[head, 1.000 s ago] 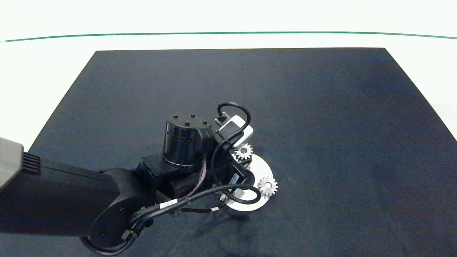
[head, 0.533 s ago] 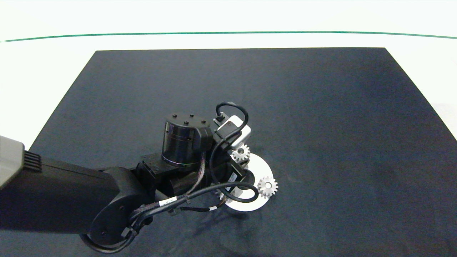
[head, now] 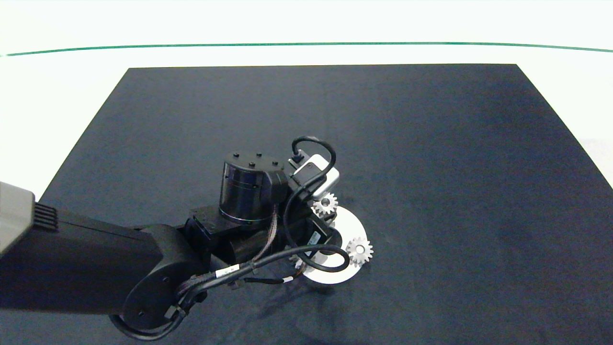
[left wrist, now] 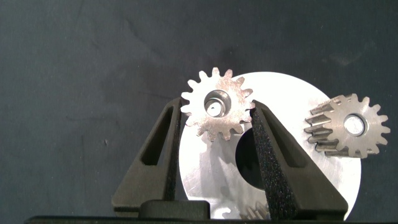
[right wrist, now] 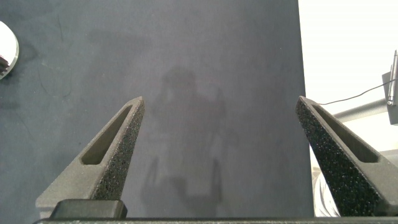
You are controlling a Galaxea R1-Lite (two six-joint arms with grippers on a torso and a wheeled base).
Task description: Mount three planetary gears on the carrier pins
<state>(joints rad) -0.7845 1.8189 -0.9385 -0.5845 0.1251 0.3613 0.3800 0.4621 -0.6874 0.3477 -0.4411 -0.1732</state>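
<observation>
Left hand [left wrist: 216, 118], still, fingers closed on a planetary gear [left wrist: 216, 104] over its carrier pin.

Right wrist view. The right gripper [right wrist: 221, 106] hangs above a dark mat [right wrist: 186, 74], its two grey fingers [right wrist: 115, 146] spread wide apart with nothing between them. The inner faces of the fingers carry rough black padding. A faint shadow falls on the mat between the fingers. Beside one finger the mat ends at a straight edge, beyond which lies a pale surface [right wrist: 348, 43] crossed by a thin dark cable [right wrist: 357, 96]. A small, bright, rounded object [right wrist: 6, 53] shows only partly at the picture's margin; what it is cannot be told.
</observation>
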